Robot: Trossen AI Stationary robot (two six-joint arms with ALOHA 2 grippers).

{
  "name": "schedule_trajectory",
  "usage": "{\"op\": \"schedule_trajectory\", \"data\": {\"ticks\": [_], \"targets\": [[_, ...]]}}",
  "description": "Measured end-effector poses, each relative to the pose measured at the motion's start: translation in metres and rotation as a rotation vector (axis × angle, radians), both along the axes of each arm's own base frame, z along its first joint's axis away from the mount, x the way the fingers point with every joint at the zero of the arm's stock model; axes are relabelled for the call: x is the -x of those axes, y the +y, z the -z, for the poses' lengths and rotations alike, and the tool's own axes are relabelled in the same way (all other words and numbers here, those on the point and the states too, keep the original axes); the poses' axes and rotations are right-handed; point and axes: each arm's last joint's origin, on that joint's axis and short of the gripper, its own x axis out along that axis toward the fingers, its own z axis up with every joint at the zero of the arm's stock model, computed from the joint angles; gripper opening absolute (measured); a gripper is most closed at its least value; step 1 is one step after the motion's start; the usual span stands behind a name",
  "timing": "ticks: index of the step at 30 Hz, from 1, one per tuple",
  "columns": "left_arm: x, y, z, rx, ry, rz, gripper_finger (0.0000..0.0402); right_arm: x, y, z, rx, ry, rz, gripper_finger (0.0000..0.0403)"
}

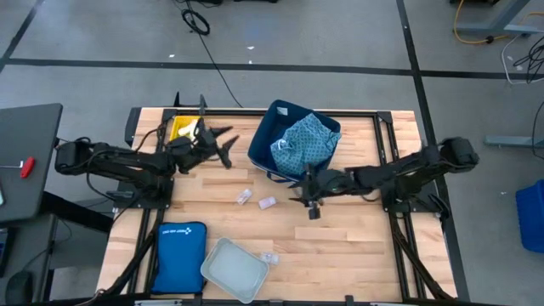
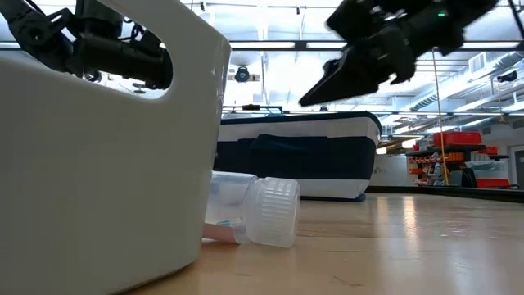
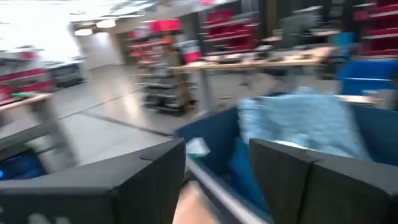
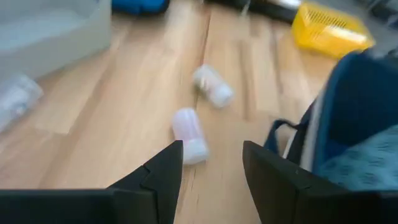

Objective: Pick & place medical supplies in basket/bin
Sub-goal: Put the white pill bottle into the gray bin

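Observation:
The navy soft-sided bin (image 1: 265, 136) stands at the table's far middle with the teal patterned cloth (image 1: 304, 143) lying in it. Two small vials (image 1: 244, 197) (image 1: 267, 203) lie on the wood in front of the bin. A third vial (image 1: 270, 257) lies beside the grey tray (image 1: 234, 270). My left gripper (image 1: 226, 146) is open and empty in the air left of the bin, facing the bin (image 3: 214, 140) and the cloth (image 3: 305, 121). My right gripper (image 1: 299, 189) is open and empty above the table, just right of the two vials (image 4: 189, 134) (image 4: 212, 86). No dark blue cloth bundle can be made out.
The yellow bin (image 1: 183, 127) stands at the far left behind my left arm. The flat blue zip pouch (image 1: 178, 255) lies at the near left, next to the grey tray. In the low view the tray's wall (image 2: 98, 164) fills the left, with a vial (image 2: 262, 213) lying against it.

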Motion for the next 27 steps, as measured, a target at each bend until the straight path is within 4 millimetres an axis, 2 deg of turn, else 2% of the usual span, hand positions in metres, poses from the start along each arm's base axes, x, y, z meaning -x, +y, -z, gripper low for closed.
{"op": "schedule_trajectory", "data": {"ticks": [4, 12, 19, 27], "targets": [[-0.003, -0.011, 0.002, 0.007, 0.021, 0.088, 0.0185, -0.026, 0.003, 0.006, 0.034, 0.096, -0.015, 0.0197], [-0.007, -0.034, 0.002, -0.039, 0.047, 0.198, 0.021, -0.065, 0.01, -0.002, 0.038, 0.199, -0.068, 0.0259], [-0.007, -0.051, 0.001, -0.121, 0.085, 0.273, 0.0224, -0.085, 0.014, 0.012, 0.001, 0.249, -0.127, 0.0265], [-0.007, -0.061, 0.0, -0.137, 0.083, 0.346, 0.0225, -0.102, 0.006, 0.034, -0.033, 0.304, -0.129, 0.0265]]}}
